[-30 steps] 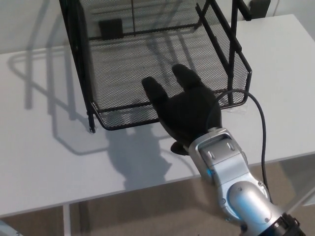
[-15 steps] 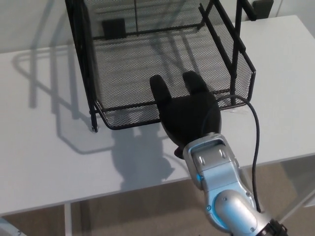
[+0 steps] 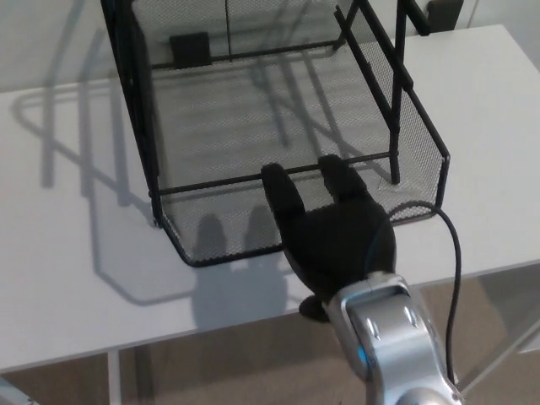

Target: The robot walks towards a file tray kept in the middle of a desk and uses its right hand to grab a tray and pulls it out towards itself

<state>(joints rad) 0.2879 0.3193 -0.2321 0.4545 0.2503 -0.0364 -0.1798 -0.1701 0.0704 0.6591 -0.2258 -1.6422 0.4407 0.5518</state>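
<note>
1. The right hand (image 3: 333, 232) is reaching in from the lower right and is hooking over the front rim of the tray (image 3: 219, 253).
2. Two thick fingers (image 3: 283, 192) are lying over the rim and pointing into the tray; the thumb is curling below the rim at the surface edge. The hand is gripping the rim.
3. The tray is sitting directly ahead of the hand, its front wall touching the palm side.
4. The tray is a shallow black wire-mesh basket with a solid rim, and it is projecting forward out of the black file rack (image 3: 135, 101).
5. The tray and rack are standing on the white surface (image 3: 67, 253), near its front edge.
6. A black cable (image 3: 451, 253) is looping beside the silver wrist.
</note>
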